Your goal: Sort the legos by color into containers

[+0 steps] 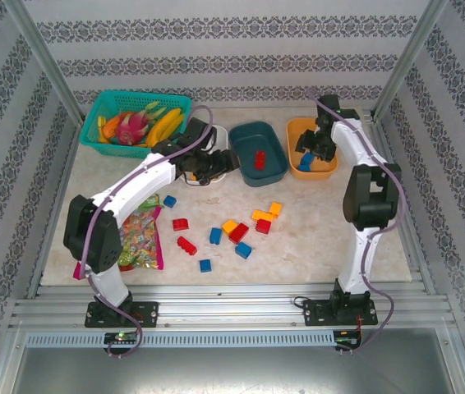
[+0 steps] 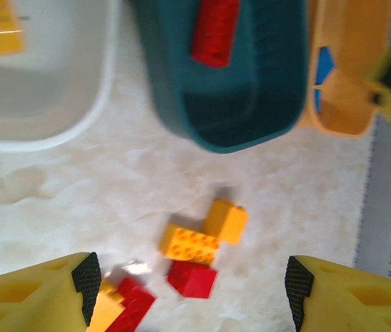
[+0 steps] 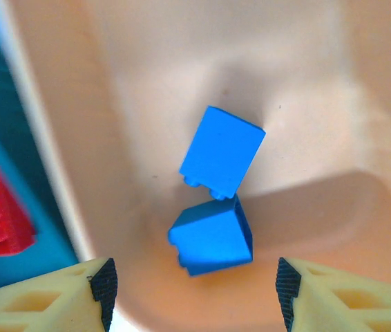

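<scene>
Pale tabletop (image 1: 323,230) — red lego (image 1: 259,159) in teal tub (image 1: 247,138) lies near-to-far.

teal mesh basket (image 1: 93,131): holds toy fruit (image 1: 154,125), far-left corner | candy bag (image 1: 140,240): flat, left edge

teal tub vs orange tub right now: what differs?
The teal tub is dark, the orange tub bright. The teal tub holds one red brick, the orange tub two blue bricks. The right gripper hangs open over the orange tub, not the teal tub. Same rounded shape and size.
</scene>
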